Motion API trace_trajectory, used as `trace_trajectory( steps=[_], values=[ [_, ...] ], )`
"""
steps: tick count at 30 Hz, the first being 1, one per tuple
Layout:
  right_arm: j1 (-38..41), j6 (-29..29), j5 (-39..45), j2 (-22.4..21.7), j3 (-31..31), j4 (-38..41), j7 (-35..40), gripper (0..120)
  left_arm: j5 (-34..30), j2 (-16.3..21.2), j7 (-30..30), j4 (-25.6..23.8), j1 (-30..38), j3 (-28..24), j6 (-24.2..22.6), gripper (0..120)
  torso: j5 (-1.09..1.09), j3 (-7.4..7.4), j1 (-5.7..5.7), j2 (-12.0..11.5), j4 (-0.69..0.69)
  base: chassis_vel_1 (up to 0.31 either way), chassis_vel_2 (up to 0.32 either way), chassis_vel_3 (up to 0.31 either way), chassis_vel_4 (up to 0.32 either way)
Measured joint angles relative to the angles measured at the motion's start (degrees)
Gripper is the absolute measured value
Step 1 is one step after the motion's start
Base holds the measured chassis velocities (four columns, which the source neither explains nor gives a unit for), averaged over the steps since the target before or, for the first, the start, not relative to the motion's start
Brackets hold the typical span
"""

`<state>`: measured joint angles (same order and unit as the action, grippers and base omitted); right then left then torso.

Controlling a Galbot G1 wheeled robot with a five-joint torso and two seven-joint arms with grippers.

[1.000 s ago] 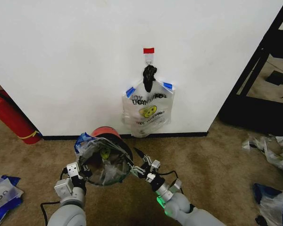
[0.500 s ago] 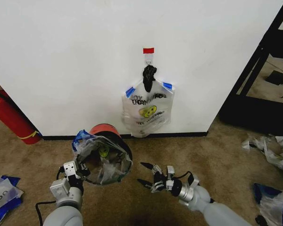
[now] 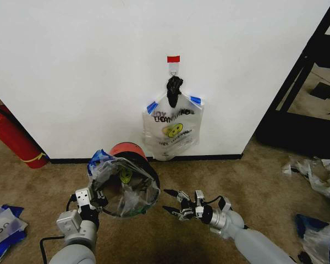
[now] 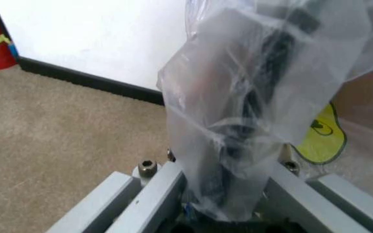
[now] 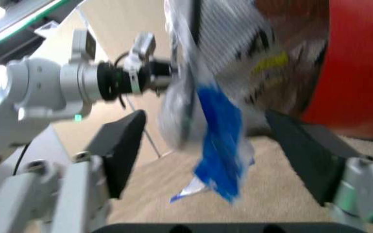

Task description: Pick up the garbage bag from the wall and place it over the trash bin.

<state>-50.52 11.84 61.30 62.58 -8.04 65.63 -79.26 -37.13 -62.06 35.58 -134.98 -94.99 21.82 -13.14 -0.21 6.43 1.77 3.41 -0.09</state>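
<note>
A thin see-through garbage bag [image 3: 124, 186] sits over the trash bin [image 3: 133, 155] on the brown carpet [image 3: 253, 181], close to the white wall [image 3: 88, 77]. The bag's mouth is spread wide around the rim, and a blue handle [image 3: 97, 159] sticks up on the robot's left side. A bit of yellow smiley shows through the plastic. The bin's red side peeks out behind the bag, next to the black baseboard.

The left gripper [image 3: 94, 199] is at the near left edge of the bag. In the left wrist view the plastic [image 4: 251, 111] is bunched up between its fingers — they are clamped on the garbage bag.

The right gripper [image 3: 173, 201] is low over the carpet, just to the right of the bin and not touching it. Its two dark fingers [image 3: 171, 193] are spread apart with nothing between them. In the right wrist view the bag [image 5: 215, 97] and bin lie beyond those fingers.

Another bag with a smiley [image 3: 172, 129] hangs on the wall from a hook under a red tape strip [image 3: 173, 59], with a black knot [image 3: 174, 88] on top. A red fire extinguisher [image 3: 11, 135] leans at the far left.
</note>
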Motion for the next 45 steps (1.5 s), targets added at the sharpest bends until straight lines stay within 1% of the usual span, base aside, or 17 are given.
trace_trajectory(
  steps=[5, 10, 18, 20, 21, 23, 24, 25, 26, 27, 29, 32, 33, 34, 35, 39, 45],
  values=[
    [0.76, 0.16, -0.91, 0.20, 0.59, -1.52, -0.78, 55, -0.93, 0.01, -0.09, -1.91, -0.50, -0.06, -0.59, 0, 0.00, 0.00, 0.00, 0.00, 0.00, 0.000, 0.000, 0.000, 0.000],
    [1.08, 0.27, -0.45, 0.30, 0.15, -1.35, -1.50, 60, -1.25, 0.16, -0.15, -2.42, -0.65, -0.26, -0.91, 0, 0.00, 0.00, 0.00, 0.00, 0.00, 0.000, 0.000, 0.000, 0.000],
    [2.03, 0.07, -0.02, 0.27, -0.55, -0.96, -2.02, 59, -1.24, 0.03, -0.23, -1.16, -0.27, -0.69, -0.92, 0, -0.01, 0.00, 0.00, 0.00, 0.00, 0.000, 0.000, 0.000, 0.000],
    [2.47, 0.71, 0.15, 0.50, -1.02, -0.92, -0.57, 54, -1.32, -0.06, -0.25, -1.07, -0.19, -0.88, -0.91, 0, 0.00, 0.00, 0.00, 0.00, 0.00, 0.000, 0.000, 0.000, 0.000],
    [2.68, 1.02, 0.23, 0.68, -1.25, -0.98, 0.12, 47, -1.57, -0.03, -0.25, -1.14, -0.15, -0.90, -0.92, 0, 0.00, 0.00, 0.00, 0.00, 0.00, 0.000, 0.000, 0.000, 0.000],
    [2.95, 1.35, 0.34, 0.90, -1.54, -1.20, 0.63, 39, -1.79, 0.09, -0.26, -1.24, -0.06, -0.90, -0.92, 0, 0.00, 0.00, 0.00, 0.00, 0.00, 0.000, 0.000, 0.000, 0.000],
    [3.04, 1.41, 0.37, 0.96, -1.63, -1.30, 0.69, 35, -1.88, 0.12, -0.25, -1.26, -0.02, -0.89, -0.91, 0, 0.00, 0.00, 0.00, 0.00, 0.00, 0.000, 0.000, 0.000, 0.000],
    [3.04, 1.41, 0.37, 0.96, -1.63, -1.30, 0.69, 35, -1.88, 0.12, -0.25, -1.26, -0.02, -0.89, -0.91, 0, 0.00, 0.00, 0.00, 0.00, 0.00, 0.000, 0.000, 0.000, 0.000],
    [3.18, 1.47, 0.38, 1.04, -1.74, -1.44, 0.71, 30, -2.00, 0.16, -0.25, -1.26, 0.08, -0.88, -0.92, 0, 0.00, 0.00, 0.00, 0.00, 0.00, 0.000, 0.000, 0.000, 0.000],
    [3.24, 1.48, 0.39, 1.07, -1.78, -1.50, 0.71, 29, -2.07, 0.17, -0.25, -1.27, 0.15, -0.88, -0.92, 0, 0.00, 0.00, 0.00, 0.00, 0.00, 0.000, 0.000, 0.000, 0.000],
    [3.39, 1.55, 0.39, 1.24, -1.96, -1.76, 0.70, 18, -2.29, 0.23, -0.24, -1.24, 0.42, -0.87, -0.92, 0, 0.00, 0.00, 0.00, 0.00, 0.00, 0.000, 0.000, 0.000, 0.000],
    [3.49, 1.75, 0.50, 1.50, -2.08, -2.07, 0.64, 7, -2.50, 0.40, -0.22, -0.80, 0.69, -0.86, -0.92, 0, 0.00, 0.00, 0.00, 0.00, 0.00, 0.000, 0.000, 0.000, 0.000],
    [3.49, 1.75, 0.50, 1.50, -2.08, -2.07, 0.64, 7, -2.50, 0.40, -0.22, -0.80, 0.69, -0.86, -0.92, 0, 0.00, 0.00, 0.00, 0.00, 0.00, 0.000, 0.000, 0.000, 0.000],
    [3.49, 1.89, 0.68, 1.55, -2.13, -2.10, 0.64, 2, -2.54, 0.47, -0.22, -0.55, 0.81, -0.85, -0.92, 0, 0.00, 0.00, 0.00, 0.00, 0.00, 0.000, 0.000, 0.000, 0.000],
    [3.49, 2.22, 1.06, 1.61, -2.23, -2.10, 0.72, 0, -2.55, 0.55, -0.21, -0.09, 1.01, -0.85, -0.92, 0, 0.00, 0.00, 0.00, 0.00, 0.00, 0.000, 0.000, 0.000, 0.000],
    [3.29, 3.33, 3.06, 1.68, -2.74, -2.08, 1.84, 0, -2.56, 0.75, -0.20, 1.05, 1.43, -0.85, -0.88, 0, 0.00, 0.00, 0.00, 0.00, 0.00, 0.000, 0.000, 0.000, 0.000],
    [1.79, 6.71, 12.16, 2.53, -3.77, -1.08, 7.07, 0, -2.51, 0.83, -0.30, 0.96, 0.92, -1.27, -0.85, 0, 0.00, 0.00, 0.00, 0.00, 0.00, 0.000, 0.000, 0.000, 0.000]
  ],
)
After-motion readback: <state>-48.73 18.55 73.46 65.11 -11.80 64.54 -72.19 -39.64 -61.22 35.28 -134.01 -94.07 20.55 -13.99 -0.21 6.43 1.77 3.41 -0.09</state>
